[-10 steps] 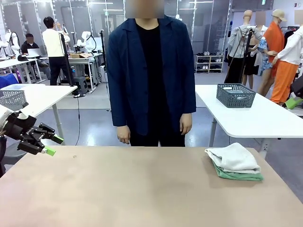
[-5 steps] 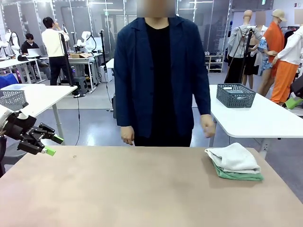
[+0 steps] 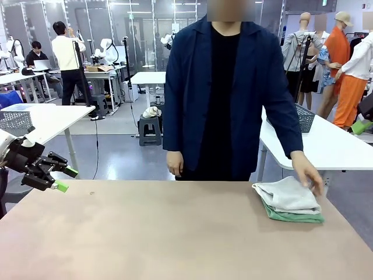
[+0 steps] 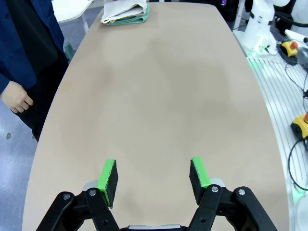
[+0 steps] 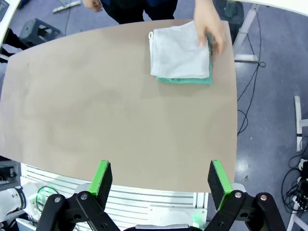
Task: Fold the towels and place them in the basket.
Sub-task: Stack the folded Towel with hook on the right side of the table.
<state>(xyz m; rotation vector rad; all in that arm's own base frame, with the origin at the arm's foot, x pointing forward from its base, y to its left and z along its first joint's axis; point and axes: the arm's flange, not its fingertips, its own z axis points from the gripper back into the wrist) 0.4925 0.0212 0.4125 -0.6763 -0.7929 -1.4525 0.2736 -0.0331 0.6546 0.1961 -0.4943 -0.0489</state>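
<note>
A folded cream-white towel [image 3: 288, 194] lies on a folded green towel [image 3: 293, 217] at the table's far right. The person's hand [image 3: 307, 175] rests on the stack's far right corner. High above the table, my right gripper [image 5: 160, 179] is open and empty, looking down on the white towel [image 5: 178, 55], the green towel's edge [image 5: 185, 80] and the hand [image 5: 209, 24]. My left gripper [image 3: 63, 179] hangs open and empty off the table's left edge; in its wrist view the gripper [image 4: 153, 173] sees the towels [image 4: 124, 12] far across the table. The dark grey basket [image 3: 306, 116] stands on the white table behind, partly hidden by the person's arm.
The person stands at the far edge, right of the middle, with the other hand [image 3: 174, 164] hanging down. A paler grey lattice basket [image 3: 14, 121] sits on a white table at the back left. The tan table [image 3: 163, 233] is bare apart from the towels.
The person has stepped to the right and laid a hand on the towel stack, now covering most of the dark basket. Both grippers stayed where they were.
</note>
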